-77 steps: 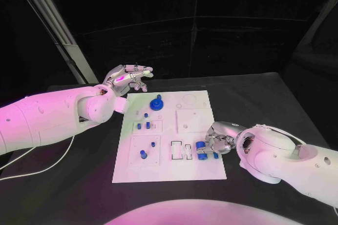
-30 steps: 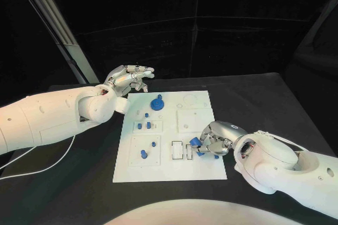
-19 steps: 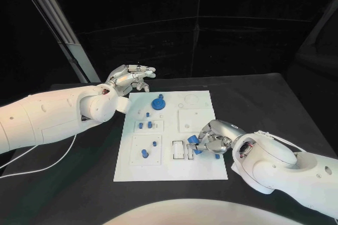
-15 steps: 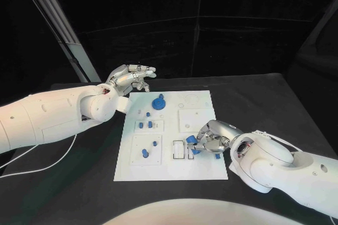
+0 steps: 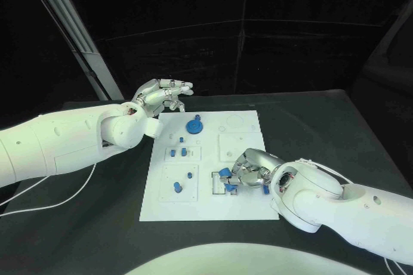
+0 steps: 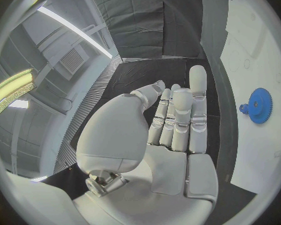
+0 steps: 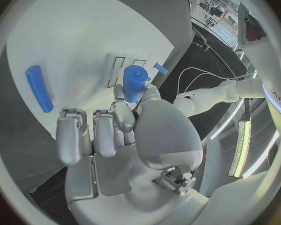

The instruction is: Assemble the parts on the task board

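so right hand (image 5: 249, 172) pinches one blue peg (image 7: 135, 82); left hand (image 5: 161, 95) empty, fingers apart

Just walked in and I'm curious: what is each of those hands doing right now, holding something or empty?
Left hand: empty, fingers apart, beyond the task board.
Right hand: holding a blue peg over the board.

Dim backdrop (fisheye edges bend).

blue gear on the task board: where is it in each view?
Head view: blue gear at the task board's far end, near the left hand.
Left wrist view: blue gear beside the fingers.
Right wrist view: not in it.
Shared landmark: the white task board.
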Available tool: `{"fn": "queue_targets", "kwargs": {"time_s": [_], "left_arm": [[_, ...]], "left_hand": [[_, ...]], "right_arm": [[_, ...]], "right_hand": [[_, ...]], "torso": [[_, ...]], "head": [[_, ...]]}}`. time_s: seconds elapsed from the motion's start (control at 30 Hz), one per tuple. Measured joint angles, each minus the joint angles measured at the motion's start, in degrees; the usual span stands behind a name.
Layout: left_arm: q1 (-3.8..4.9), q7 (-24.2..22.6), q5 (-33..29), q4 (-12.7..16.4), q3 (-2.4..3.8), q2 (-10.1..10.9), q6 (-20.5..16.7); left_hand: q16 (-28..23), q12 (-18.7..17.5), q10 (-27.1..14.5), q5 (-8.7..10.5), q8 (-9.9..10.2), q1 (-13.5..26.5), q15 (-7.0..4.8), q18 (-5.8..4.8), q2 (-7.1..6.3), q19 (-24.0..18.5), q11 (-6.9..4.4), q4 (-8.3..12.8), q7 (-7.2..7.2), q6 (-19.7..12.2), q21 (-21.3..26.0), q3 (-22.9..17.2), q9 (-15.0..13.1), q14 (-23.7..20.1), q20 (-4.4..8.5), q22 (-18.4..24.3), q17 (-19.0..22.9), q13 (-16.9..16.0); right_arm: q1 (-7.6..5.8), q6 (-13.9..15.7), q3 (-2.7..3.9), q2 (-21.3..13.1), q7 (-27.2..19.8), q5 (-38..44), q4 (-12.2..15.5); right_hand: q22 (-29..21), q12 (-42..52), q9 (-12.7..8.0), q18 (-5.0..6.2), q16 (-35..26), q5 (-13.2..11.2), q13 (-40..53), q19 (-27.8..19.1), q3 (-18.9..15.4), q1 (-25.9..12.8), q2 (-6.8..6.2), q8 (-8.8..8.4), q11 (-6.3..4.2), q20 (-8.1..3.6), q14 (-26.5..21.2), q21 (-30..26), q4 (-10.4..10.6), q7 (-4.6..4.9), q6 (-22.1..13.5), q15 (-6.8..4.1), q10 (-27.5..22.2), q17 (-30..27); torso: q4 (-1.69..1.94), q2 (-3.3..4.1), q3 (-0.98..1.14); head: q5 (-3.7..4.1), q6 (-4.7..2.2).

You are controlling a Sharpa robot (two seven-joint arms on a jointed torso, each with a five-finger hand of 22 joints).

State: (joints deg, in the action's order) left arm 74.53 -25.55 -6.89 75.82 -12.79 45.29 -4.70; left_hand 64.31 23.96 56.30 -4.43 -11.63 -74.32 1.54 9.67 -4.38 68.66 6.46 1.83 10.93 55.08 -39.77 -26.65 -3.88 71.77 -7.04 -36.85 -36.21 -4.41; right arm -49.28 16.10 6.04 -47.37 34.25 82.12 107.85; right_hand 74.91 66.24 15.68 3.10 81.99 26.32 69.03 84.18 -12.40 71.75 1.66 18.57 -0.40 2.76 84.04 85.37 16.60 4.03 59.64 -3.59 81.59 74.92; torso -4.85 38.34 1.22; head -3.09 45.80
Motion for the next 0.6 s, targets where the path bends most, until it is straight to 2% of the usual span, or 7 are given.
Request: {"fn": "queue_targets", "kwargs": {"time_s": [0.13,0.23,0.37,0.6], "left_arm": [[0.0,0.01,0.0,-0.02,0.0,-0.1,0.03],[0.0,0.02,0.0,-0.04,0.0,-0.1,0.04],[0.0,0.03,0.01,-0.06,0.0,-0.06,0.04],[0.0,0.05,0.01,-0.06,0.0,-0.06,0.04]], "left_hand": [[0.0,0.0,0.0,0.0,0.0,0.0,0.0,0.0,0.0,0.0,0.0,0.0,0.0,0.0,0.0,0.0,0.0,0.0,0.0,0.0,0.0,0.0],[0.0,0.0,0.0,0.0,0.0,0.0,0.0,0.0,0.0,0.0,0.0,0.0,0.0,0.0,0.0,0.0,0.0,0.0,0.0,0.0,0.0,0.0],[0.0,0.0,0.0,0.0,0.0,0.0,0.0,0.0,0.0,0.0,0.0,0.0,0.0,0.0,0.0,0.0,0.0,0.0,0.0,-0.01,0.0,0.0],[0.0,0.0,0.0,0.0,0.0,0.0,0.0,0.0,0.0,0.0,0.0,0.0,0.0,0.0,0.0,0.0,0.01,0.0,0.0,-0.01,0.0,0.0]], "right_arm": [[0.0,-0.53,0.01,0.78,0.1,-0.09,-0.67],[0.0,-0.83,0.01,1.13,0.22,-0.09,-1.01],[0.0,-1.11,0.02,1.84,0.33,-0.05,-1.21],[0.0,-1.59,0.02,2.82,0.47,0.31,-1.82]], "right_hand": [[0.0,0.0,0.01,0.0,0.0,-0.02,0.0,-0.16,-0.01,-0.46,0.15,-0.02,0.0,-0.16,-0.21,0.0,0.0,-0.12,0.35,-0.21,0.0,0.0],[0.0,-0.35,0.39,-0.01,0.0,-2.08,0.01,-0.23,-0.8,-1.31,1.0,-0.18,-0.21,-0.22,0.0,0.0,0.0,-0.23,0.6,-0.42,0.21,-0.01],[0.0,-0.59,0.89,0.0,0.0,-4.7,0.01,-0.23,-1.38,-1.87,0.99,-0.37,-0.21,-0.22,0.0,0.0,-0.04,-0.44,0.81,-0.42,0.21,-0.01],[0.0,-0.86,0.98,0.0,0.0,-5.48,0.01,-0.23,-1.71,-2.21,1.34,-0.37,-0.21,-0.22,0.0,0.0,-0.03,-0.39,0.88,-0.42,0.21,-0.01]], "torso": [[-0.01,0.0,0.02],[-0.01,0.0,0.04],[-0.08,0.0,0.07],[-0.11,0.0,0.07]], "head": [[0.08,0.01],[-0.01,0.04],[-0.16,0.08],[-0.26,0.09]]}}
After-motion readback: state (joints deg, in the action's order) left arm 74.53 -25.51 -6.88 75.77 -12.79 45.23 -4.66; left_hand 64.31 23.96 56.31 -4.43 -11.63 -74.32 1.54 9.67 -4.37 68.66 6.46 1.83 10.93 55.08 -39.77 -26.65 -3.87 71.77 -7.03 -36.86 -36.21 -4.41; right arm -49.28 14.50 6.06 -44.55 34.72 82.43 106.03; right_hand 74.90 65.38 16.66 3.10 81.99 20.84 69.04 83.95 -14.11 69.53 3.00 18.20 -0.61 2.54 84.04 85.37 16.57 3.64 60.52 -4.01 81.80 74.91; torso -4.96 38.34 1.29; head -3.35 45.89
